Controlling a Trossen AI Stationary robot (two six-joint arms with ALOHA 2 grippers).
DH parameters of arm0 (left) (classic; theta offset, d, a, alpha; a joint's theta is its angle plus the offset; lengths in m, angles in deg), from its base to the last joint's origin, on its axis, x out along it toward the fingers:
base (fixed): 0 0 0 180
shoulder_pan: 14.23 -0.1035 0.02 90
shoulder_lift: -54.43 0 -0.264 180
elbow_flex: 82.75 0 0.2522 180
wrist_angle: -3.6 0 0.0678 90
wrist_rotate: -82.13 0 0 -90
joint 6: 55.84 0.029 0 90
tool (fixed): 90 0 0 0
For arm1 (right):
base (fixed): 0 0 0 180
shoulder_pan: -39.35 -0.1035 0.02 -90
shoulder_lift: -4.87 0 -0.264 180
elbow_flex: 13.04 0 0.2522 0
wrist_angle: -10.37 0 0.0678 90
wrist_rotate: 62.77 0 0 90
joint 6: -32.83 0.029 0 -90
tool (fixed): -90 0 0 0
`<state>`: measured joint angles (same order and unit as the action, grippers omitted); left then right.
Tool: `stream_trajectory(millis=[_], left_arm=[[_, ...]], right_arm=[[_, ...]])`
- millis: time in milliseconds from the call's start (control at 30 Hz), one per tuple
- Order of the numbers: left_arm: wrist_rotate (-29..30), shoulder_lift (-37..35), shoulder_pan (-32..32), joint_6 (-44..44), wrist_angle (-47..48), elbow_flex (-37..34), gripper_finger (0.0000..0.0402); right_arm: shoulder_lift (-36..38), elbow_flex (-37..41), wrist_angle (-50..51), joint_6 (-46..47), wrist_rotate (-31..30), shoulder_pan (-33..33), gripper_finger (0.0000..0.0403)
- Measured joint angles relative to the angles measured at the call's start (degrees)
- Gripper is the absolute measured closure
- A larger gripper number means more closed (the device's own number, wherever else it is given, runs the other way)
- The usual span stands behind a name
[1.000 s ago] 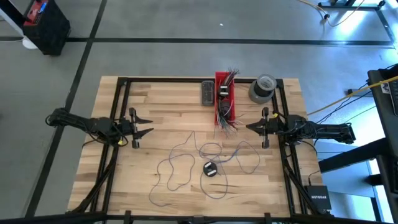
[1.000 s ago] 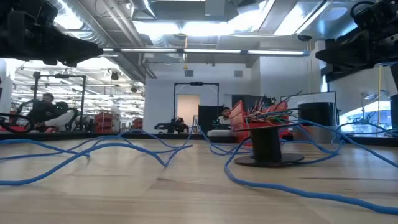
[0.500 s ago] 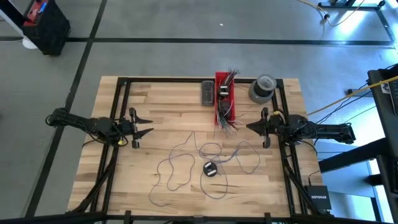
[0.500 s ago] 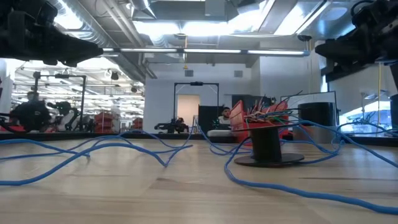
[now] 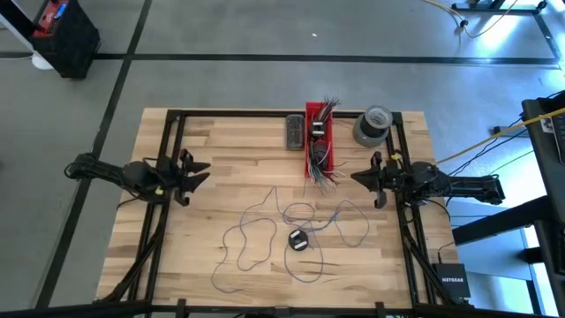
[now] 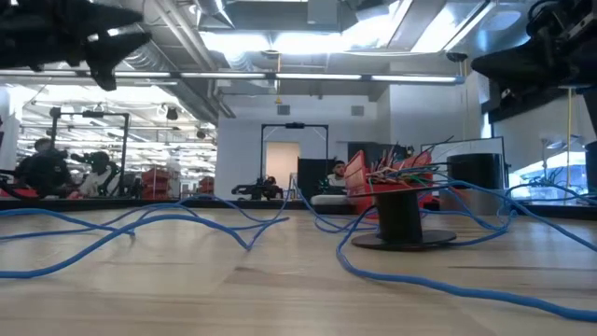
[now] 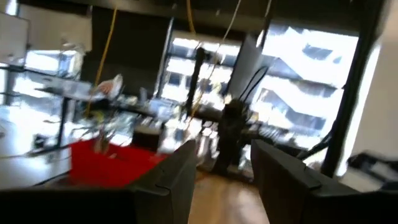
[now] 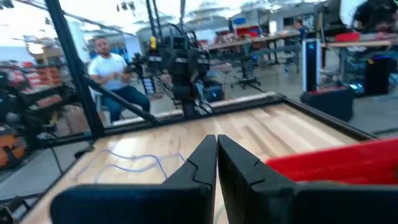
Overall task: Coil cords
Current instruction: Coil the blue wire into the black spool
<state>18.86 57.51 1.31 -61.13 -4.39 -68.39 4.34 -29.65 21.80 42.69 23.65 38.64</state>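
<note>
Across the middle and near half of the wooden table (image 5: 221,150) the cords (image 5: 265,231) lie loose, in wandering loops and long slack runs, so by my judgement the coiling has not begun: nothing is gathered into a tidy ring, and all of it remains to be done. They have no single heading; the tangle as a whole spreads wider from side to side than front to back, with one loop bulging toward the left arm's side and other strands trailing toward the right. A small black spool (image 5: 299,239) sits among them, and the low view shows blue strands (image 6: 187,222) rising and dipping over the wood around it. Beyond the tangle stand a red bin (image 5: 320,134) with a bunch of short wire ends and a grey tape roll (image 5: 372,124). The left gripper (image 5: 198,171) hangs above the table's left edge, fingers partly open and empty. The right gripper (image 5: 355,179) hovers at the right side, fingers nearly together, holding nothing.
</note>
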Motion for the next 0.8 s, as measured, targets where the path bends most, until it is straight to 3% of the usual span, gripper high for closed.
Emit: stream_trajectory(millis=[133,267,567,800], left_arm=[[-1.1,5.5,0.0,-1.0,-6.4,0.1,0.0255],[-1.1,16.6,0.0,-0.8,-10.5,4.1,0.0255],[-7.9,50.0,0.1,10.6,-10.2,28.4,0.0255],[-10.4,67.8,-0.2,16.1,-10.9,39.7,0.0255]], right_arm=[[-1.5,0.0,-2.1,-1.4,1.9,0.0,0.0384],[-3.9,0.0,-5.7,-4.3,2.1,0.0,0.0384],[-11.4,-0.2,-13.2,-4.5,8.1,0.0,0.0384],[-19.7,-4.9,-14.2,-3.7,15.3,-0.1,0.0384]])
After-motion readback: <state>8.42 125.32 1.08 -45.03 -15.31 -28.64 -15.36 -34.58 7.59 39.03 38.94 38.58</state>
